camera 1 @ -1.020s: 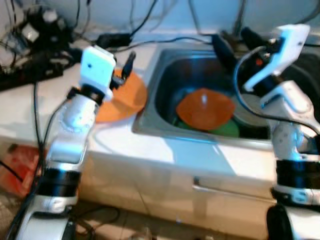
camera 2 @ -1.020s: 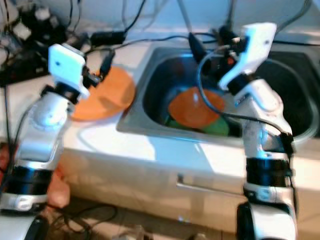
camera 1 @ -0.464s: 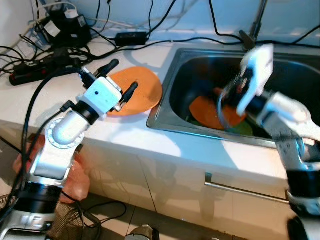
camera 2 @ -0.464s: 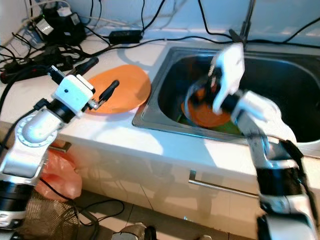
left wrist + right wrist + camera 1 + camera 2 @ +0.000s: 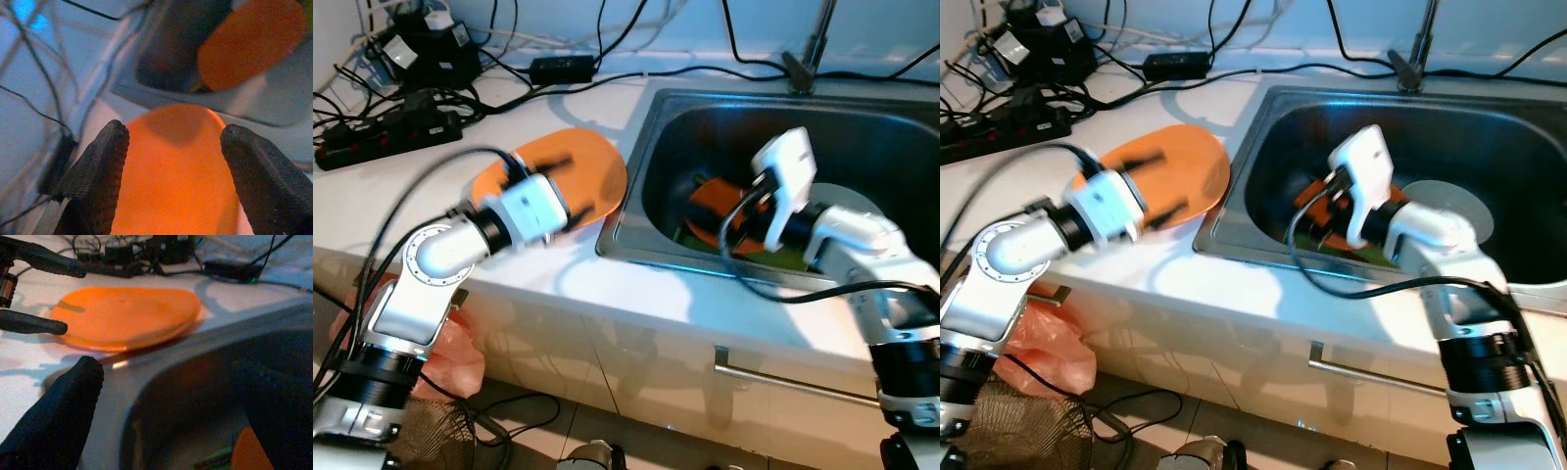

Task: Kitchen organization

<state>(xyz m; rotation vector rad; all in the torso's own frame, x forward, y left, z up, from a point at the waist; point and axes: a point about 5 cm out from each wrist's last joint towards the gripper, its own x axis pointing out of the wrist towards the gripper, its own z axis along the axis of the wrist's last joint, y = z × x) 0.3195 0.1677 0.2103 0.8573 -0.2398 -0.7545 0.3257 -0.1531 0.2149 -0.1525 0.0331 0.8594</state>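
An orange plate (image 5: pixel 592 162) lies on the white counter just left of the steel sink (image 5: pixel 636 211). My left gripper (image 5: pixel 1167 186) is open and hovers low over it; in the left wrist view the plate (image 5: pixel 171 166) sits between the two black fingers (image 5: pixel 93 181). A second orange plate (image 5: pixel 710 201) lies in the sink on something green (image 5: pixel 785 258). My right gripper (image 5: pixel 1317 213) is above the sink over that plate, open, with nothing between its fingers (image 5: pixel 58 421).
A round grey plate (image 5: pixel 1447 208) rests in the sink to the right. Power strips and tangled cables (image 5: pixel 391 122) crowd the back left of the counter. The faucet (image 5: pixel 811 54) stands behind the sink. An orange bag (image 5: pixel 445 357) sits on the floor.
The camera has shifted. My left gripper has come down over the counter plate. My right gripper has dropped lower over the sink toward the plate there.
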